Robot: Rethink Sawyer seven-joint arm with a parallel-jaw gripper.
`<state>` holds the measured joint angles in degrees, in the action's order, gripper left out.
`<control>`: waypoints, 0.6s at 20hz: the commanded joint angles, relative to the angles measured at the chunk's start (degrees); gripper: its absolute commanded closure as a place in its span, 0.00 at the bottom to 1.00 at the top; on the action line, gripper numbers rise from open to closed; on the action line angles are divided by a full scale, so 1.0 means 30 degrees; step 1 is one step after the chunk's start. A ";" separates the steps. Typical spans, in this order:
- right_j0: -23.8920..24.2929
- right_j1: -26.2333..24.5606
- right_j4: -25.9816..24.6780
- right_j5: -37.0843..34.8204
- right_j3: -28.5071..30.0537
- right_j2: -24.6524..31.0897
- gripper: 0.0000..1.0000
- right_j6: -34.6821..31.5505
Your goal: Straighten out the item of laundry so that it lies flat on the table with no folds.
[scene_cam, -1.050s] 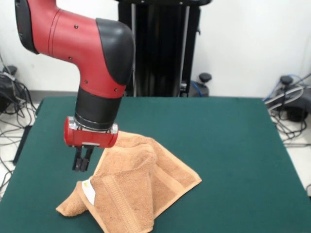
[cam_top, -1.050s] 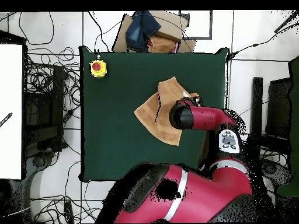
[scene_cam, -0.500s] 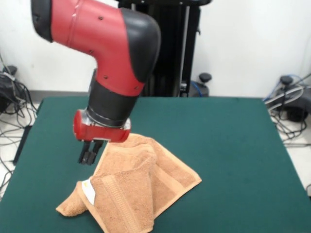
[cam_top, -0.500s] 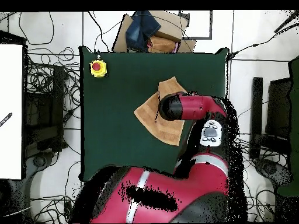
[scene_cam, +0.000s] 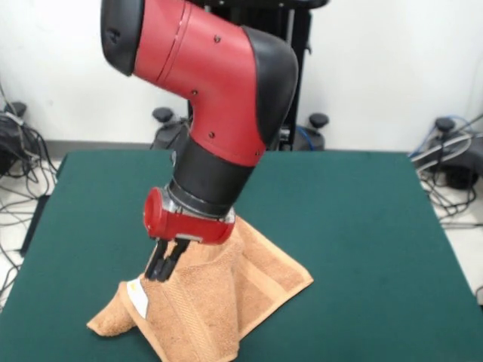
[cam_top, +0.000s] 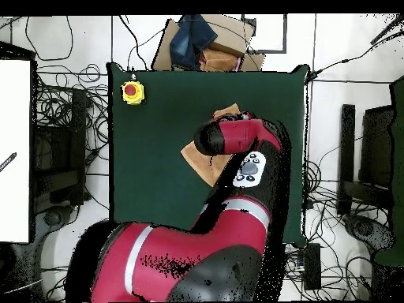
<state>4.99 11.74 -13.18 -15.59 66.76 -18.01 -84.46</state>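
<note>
The tan-orange towel, the item of laundry, lies crumpled with raised folds near the front left of the green table. Its white label faces out on the left fold. My gripper hangs tilted over the towel's upper left fold, just above the label. Its fingers are shut together with nothing visibly between them. In the overhead view the red arm covers most of the towel and hides the gripper. Only the towel's edges peek out on the table.
A yellow box with a red button stands at one table corner. Cardboard boxes with blue cloth sit just beyond the table edge. Cables lie on the floor around the table.
The arm has swung right in the front view and risen a little, bringing the gripper from beside the towel's left edge to over its fold. The towel has not visibly moved.
</note>
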 commanded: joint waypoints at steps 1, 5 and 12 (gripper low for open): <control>0.0850 -0.2102 0.1746 0.2748 0.1329 0.0374 1.00 -0.6674; 0.1157 -0.2559 0.2246 0.4073 0.1595 0.0557 1.00 -0.6374; 0.1170 -0.3079 0.2927 0.5256 0.1708 0.0483 1.00 -0.5816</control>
<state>8.35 5.39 -7.97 -1.72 66.90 -18.63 -86.81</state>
